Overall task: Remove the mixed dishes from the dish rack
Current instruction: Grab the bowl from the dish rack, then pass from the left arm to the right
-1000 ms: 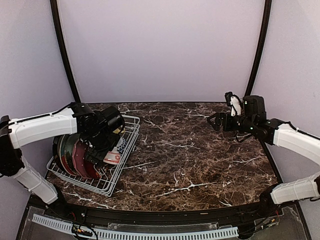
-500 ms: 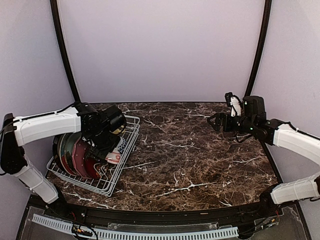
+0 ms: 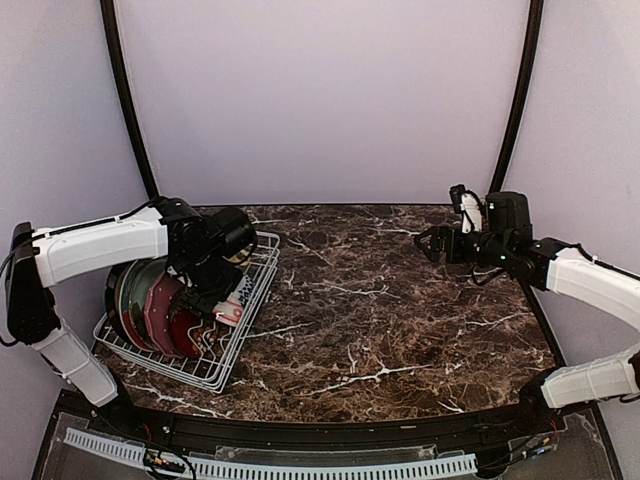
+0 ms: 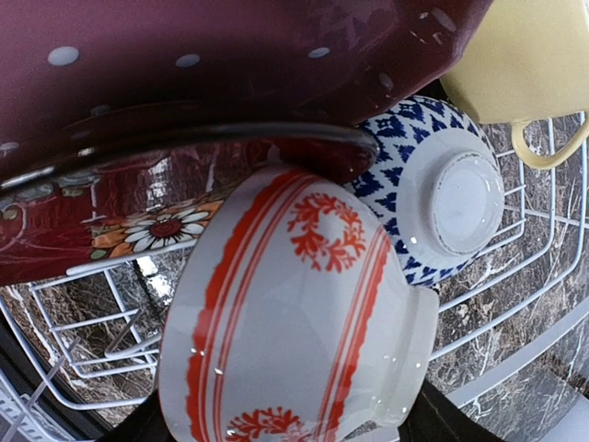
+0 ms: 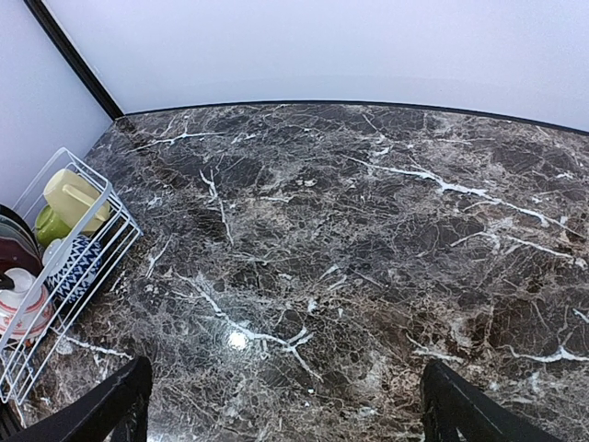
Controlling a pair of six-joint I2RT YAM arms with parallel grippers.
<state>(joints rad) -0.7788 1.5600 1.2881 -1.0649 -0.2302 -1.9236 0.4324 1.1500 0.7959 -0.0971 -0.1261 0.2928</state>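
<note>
Left tool (image 4: 285, 425) straddles the red-white bowl (image 4: 294, 322) (gripped? can't tell), right tool (image 5: 290, 401) open, empty. I'd lift it clear of the plate (image 4: 184, 92).

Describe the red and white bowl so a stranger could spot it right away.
Find the white wire rack on the left of the table. The bowl lies in it beside a blue-patterned bowl and dark red plates. Only it has red stripes.
</note>
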